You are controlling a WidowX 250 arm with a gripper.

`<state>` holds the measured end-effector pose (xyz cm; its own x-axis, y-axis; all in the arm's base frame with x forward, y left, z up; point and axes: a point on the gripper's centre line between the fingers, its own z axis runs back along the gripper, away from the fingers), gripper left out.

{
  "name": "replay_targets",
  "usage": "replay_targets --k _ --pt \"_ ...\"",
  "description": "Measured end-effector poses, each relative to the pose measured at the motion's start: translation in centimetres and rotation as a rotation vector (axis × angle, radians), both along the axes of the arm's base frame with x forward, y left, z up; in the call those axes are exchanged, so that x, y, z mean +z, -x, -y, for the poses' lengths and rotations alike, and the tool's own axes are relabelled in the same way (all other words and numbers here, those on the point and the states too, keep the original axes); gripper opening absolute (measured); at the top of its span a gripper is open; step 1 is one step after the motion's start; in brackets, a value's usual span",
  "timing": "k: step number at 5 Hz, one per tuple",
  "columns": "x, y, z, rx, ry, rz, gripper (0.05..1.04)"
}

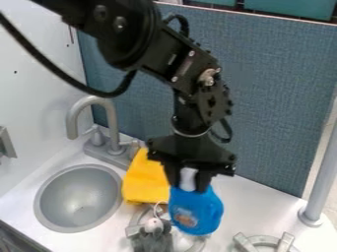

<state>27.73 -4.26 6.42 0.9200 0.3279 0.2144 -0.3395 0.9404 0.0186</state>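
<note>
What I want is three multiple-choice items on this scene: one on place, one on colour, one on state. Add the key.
1. In the picture, where is the sink from the bottle?
A) right B) left C) directly above
2. What colour is the bottle's body?
A) blue B) red C) green
3. How is the gripper?
A) hanging empty B) inside the sink C) holding the bottle's cap

1 B: the sink lies further left.
2 A: its body is blue.
3 C: the white cap sits between the fingers.

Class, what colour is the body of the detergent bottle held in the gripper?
The detergent bottle has a bright blue body, seen best in the camera view.
</note>
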Motion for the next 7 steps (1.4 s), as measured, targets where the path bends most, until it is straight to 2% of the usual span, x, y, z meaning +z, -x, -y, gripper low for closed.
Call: replay_targets --k 1,2,3,4,5,6,7 --pt "-0.7 2.6 0.3 -0.045 0.019 -0.149 0.488" --pt "-2.3 3.8 0.9 -0.114 0.050 -0.239 0.488" --pt "-5.1 4.5 2.4 -0.196 0.025 -0.330 0.488" --pt "-7.0 4.0 2.9 -0.230 -0.009 -0.352 0.488" --pt "-7.5 3.4 3.2 -0.250 -0.029 -0.318 0.488" --pt "-7.6 3.0 3.2 -0.241 -0.030 -0.284 0.538" --pt "-7.4 3.8 3.2 -0.226 -0.030 -0.334 0.841"
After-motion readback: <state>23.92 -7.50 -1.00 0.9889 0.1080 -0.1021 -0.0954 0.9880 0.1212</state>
